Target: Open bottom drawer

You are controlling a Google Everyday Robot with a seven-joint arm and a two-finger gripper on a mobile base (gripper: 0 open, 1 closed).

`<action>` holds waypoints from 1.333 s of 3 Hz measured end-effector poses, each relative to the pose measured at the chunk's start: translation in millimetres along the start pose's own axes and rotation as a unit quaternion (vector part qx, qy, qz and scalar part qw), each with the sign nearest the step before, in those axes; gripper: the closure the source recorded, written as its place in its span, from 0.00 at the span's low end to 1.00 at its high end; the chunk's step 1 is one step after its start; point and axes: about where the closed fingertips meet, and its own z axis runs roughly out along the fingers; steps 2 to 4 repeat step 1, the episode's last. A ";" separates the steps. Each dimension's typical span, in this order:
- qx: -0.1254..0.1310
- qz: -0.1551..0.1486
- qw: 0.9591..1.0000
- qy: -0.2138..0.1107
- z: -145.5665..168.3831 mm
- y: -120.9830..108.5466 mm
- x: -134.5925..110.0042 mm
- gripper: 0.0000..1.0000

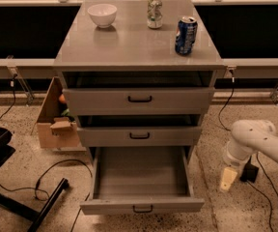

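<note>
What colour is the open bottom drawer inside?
The drawer is grey inside, camera view; the claw hangs beside it.

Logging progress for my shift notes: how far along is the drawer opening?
Done: the grey flat-fronted bottom drawer stands pulled well out, its plain grey inside showing. In hand: nothing; the claw hangs low, right of the grey three-drawer cabinet, apart from the drawer. Left: nothing visible.
</note>
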 end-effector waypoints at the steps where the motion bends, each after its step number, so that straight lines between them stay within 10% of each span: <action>1: 0.004 0.021 0.999 0.035 -104.1 26.9 21.2 0.00; 4: 0.004 0.021 0.999 0.035 -104.1 26.9 21.2 0.00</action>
